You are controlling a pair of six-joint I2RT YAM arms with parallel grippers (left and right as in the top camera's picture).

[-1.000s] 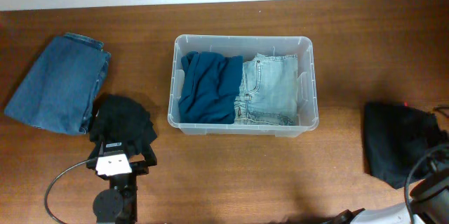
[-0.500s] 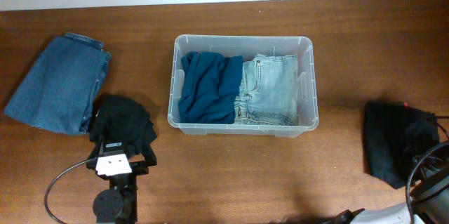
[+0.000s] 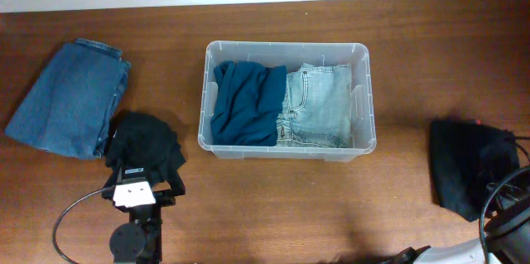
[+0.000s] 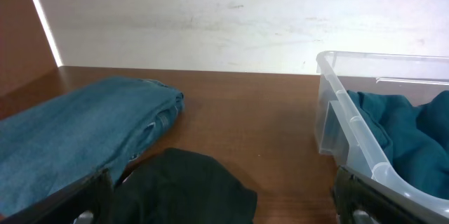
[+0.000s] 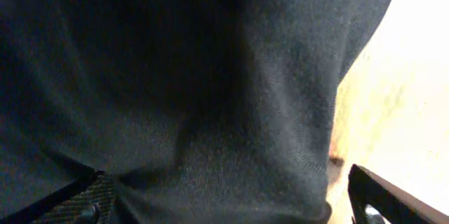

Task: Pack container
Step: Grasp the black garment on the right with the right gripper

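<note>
The left gripper [image 3: 142, 185] holds its jaws spread wide and empty, well above the table [image 3: 273, 206], with a crumpled black garment [image 3: 145, 141] just ahead at its 12 o'clock and a folded pair of dark blue jeans [image 3: 70, 98] beyond at about 10 o'clock. The right gripper [image 5: 228, 203] also has its jaws wide, and its wrist view is filled with a second black garment [image 3: 464, 169]; the cloth sits between the jaws, though I cannot tell whether they touch it. The container [image 3: 286, 45] stands at mid-table, toward 2 o'clock from the left jaws and 10 o'clock from the right-hand black garment. It holds a teal garment [image 3: 247, 103] in its left half and light blue jeans [image 3: 319, 107] in its right. Over the last second the right gripper has moved down a little; the left arm sits where it was and no garment has moved. The packing looks about half done, with three pieces still out on the table and a fresh grasp apparently pending.
</note>
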